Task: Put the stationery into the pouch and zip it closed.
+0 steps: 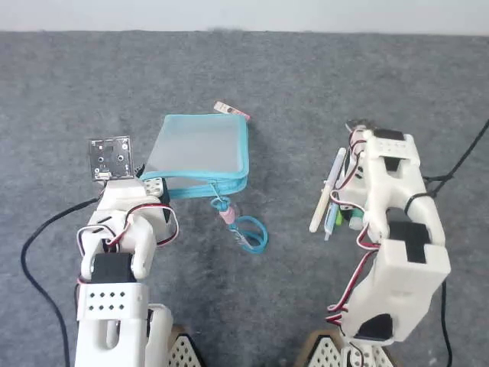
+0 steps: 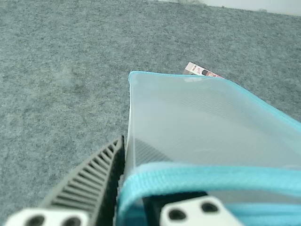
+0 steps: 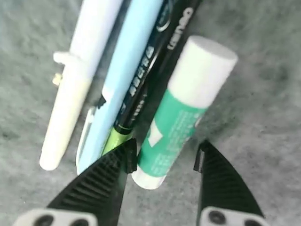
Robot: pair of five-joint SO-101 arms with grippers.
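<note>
On pouch (image 2: 202, 127) edge L tool (image 1: 151, 183) clamps; R tool (image 3: 165, 148) straddles glue (image 3: 186, 103)

light: bright, even, diffuse | shadows: soft, thin, beneath the translucent turquoise-edged zip pouch (image 1: 199, 149) on the grey felt surface (image 1: 306, 92) | glare: pale sheen across the pouch's mesh face

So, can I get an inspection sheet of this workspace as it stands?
Surface: grey carpet-like mat.
Job's things: blue-edged mesh pouch with a loop strap; white pen, light blue pen, dark pen and glue stick side by side on the mat.
Clutter: small printed tag at the pouch's far corner.
Grippers: left gripper shut on the pouch's near edge; right gripper open, straddling the glue stick's end.
Cables: black cables beside both arms; red and white wires along them.
Surroundings: pale wall beyond the mat.
</note>
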